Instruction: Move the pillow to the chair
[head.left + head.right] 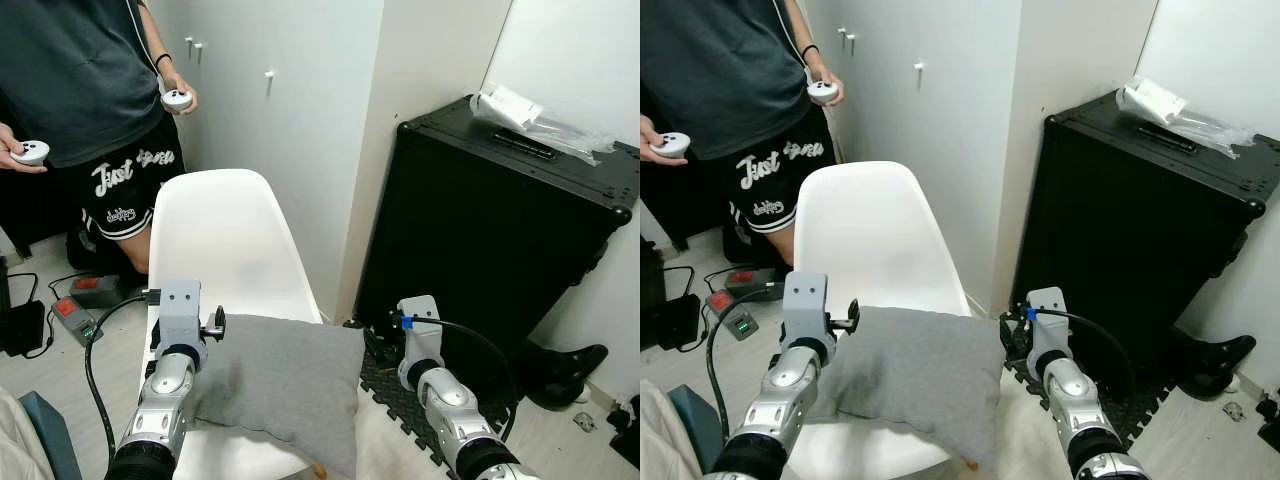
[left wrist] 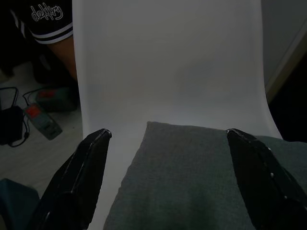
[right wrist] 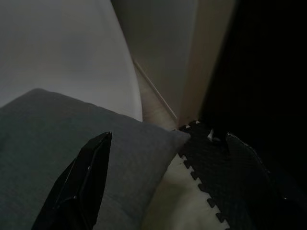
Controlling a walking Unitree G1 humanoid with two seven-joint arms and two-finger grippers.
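A grey pillow [image 1: 280, 385] lies on the seat of a white shell chair [image 1: 225, 240], and its right corner hangs over the seat's edge. My left gripper [image 2: 169, 135] is open at the pillow's left end, its fingers [image 2: 91, 177] spread wide on either side of the pillow's left edge. My left wrist [image 1: 180, 320] sits just beside the pillow. At the pillow's right corner my right gripper [image 3: 168, 138] is also open, with one finger [image 3: 81, 187] over the fabric and the other over the floor mat. Neither gripper holds the pillow.
A person [image 1: 90, 110] holding two controllers stands behind the chair on the left. A tall black case [image 1: 500, 230] with a plastic bag [image 1: 530, 118] on top stands on the right. Black foam mat [image 1: 395, 390], a power strip [image 1: 75, 318] and cables lie on the floor.
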